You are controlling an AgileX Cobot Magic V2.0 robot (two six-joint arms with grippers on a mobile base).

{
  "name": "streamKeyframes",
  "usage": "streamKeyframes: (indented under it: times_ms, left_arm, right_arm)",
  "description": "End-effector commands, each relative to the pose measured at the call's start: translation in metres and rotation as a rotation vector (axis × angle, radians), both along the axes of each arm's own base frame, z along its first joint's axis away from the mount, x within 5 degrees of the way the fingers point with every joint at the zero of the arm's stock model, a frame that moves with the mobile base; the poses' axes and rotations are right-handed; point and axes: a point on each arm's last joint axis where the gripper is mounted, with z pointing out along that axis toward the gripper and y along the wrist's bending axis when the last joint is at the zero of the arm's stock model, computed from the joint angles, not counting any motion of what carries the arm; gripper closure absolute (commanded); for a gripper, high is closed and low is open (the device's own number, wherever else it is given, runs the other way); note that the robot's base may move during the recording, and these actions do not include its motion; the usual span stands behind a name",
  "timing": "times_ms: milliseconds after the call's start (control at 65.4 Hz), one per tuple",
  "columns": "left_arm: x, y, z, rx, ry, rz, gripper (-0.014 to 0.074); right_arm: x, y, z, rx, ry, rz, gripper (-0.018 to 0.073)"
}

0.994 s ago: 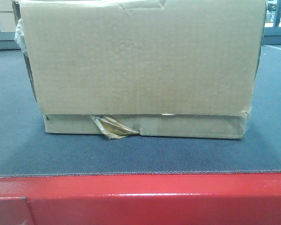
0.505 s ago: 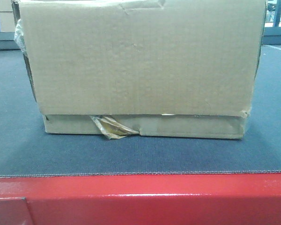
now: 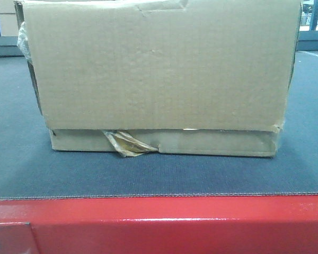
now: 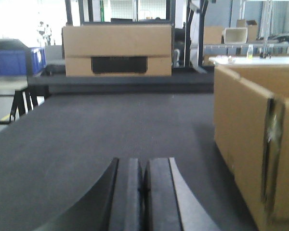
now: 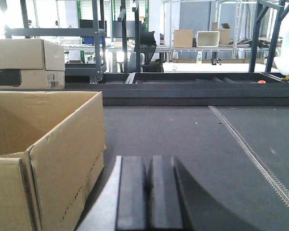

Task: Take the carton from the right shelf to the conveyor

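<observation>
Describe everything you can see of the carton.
The carton is wide, plain brown corrugated cardboard, dented along its top edge. It sits upright and flat on the grey belt, behind the red frame. Torn, crinkled tape hangs from its bottom flap. Its top is open. Neither claw touches it.

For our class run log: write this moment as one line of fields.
carton: resting on conveyor, tape torn | left gripper: shut, empty, beside carton | right gripper: shut, empty, beside carton
</observation>
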Motion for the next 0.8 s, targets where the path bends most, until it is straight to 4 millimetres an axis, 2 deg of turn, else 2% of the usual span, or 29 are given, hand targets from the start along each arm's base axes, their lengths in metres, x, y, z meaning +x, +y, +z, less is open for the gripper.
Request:
streamKeyframes:
  times_ms: [0, 15, 61, 107, 168, 780]
  left_arm:
    - [0.0044, 0.0005, -0.0195, 0.006, -0.014, 0.004, 0.0599]
    - [0.0053, 0.0005, -0.0245, 0.006, -0.014, 0.004, 0.0599]
    - [0.0050, 0.0005, -0.0208, 0.008, -0.058, 0.005, 0.0599]
    - [0.0056, 0.0005, -0.0273, 0.004, 0.014, 0.004, 0.0599]
    - [0.0056, 0.0005, -0.0284, 0.003, 0.026, 0.004, 0.0599]
    - [0.0055, 0.0006, -0.0273, 0.010, 0.015, 0.005, 0.0599]
  right_arm:
    - [-0.0008, 0.0001, 0.0011, -0.005, -0.025, 0.001, 0.0634]
    - [-0.0008, 0.0001, 0.0011, -0.005, -0.025, 0.001, 0.0634]
    - [-0.0008, 0.0001, 0.0011, -0.005, -0.025, 0.001, 0.0634]
    - [-0.0008, 0.0001, 0.0011, -0.005, -0.025, 0.001, 0.0634]
    - [-0.0008, 0.0001, 0.0011, -0.005, -0.025, 0.001, 0.0634]
    - [-0.0008, 0.0001, 0.0013, -0.005, -0.027, 0.001, 0.0634]
